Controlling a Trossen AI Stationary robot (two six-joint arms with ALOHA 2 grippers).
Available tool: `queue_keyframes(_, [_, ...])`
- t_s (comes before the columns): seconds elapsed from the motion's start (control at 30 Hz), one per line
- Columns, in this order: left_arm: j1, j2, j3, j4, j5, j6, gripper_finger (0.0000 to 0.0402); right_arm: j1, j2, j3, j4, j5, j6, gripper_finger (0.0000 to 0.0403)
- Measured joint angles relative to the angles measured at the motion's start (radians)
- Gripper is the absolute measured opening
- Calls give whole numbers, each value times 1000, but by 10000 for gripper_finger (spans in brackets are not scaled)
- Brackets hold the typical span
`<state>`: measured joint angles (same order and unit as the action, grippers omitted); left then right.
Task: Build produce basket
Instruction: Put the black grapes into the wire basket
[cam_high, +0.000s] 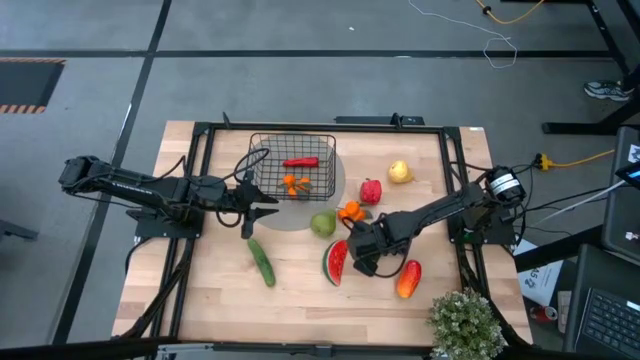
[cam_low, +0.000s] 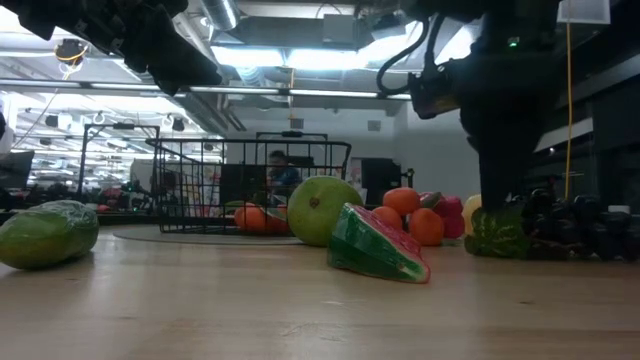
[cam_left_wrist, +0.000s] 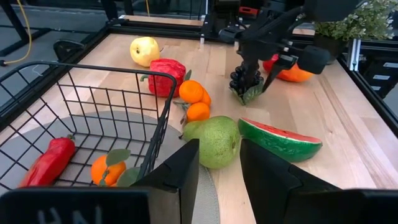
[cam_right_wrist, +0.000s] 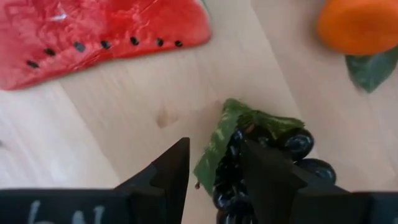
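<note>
Two items fill the basket (cam_high: 292, 165): red pepper (cam_high: 300, 161), oranges (cam_high: 296, 184); right gripper (cam_high: 362, 256) reaches for grapes (cam_left_wrist: 244, 79).

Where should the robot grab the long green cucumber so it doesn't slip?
Grip the cucumber across its narrow middle, coming straight down from above. It lies flat on the table with bare wood all around, and its rounded ends would likely slip out of the tool.
</note>
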<state>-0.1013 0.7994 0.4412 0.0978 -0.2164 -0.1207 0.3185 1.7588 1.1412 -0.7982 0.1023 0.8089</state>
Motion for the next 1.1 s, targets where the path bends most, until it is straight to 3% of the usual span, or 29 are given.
queue_keyframes(0.57, [0,0,0,0,0,0,114,8,-2,-83,81,-3,15,140])
queue_keyframes(0.7, [0,0,0,0,0,0,115,8,-2,-84,81,33,59,102])
queue_keyframes(0.87, [0,0,0,0,0,0,114,8,-1,-84,81,34,85,14])
queue_keyframes(1.1, [0,0,0,0,0,0,114,8,0,-47,32,37,70,3])
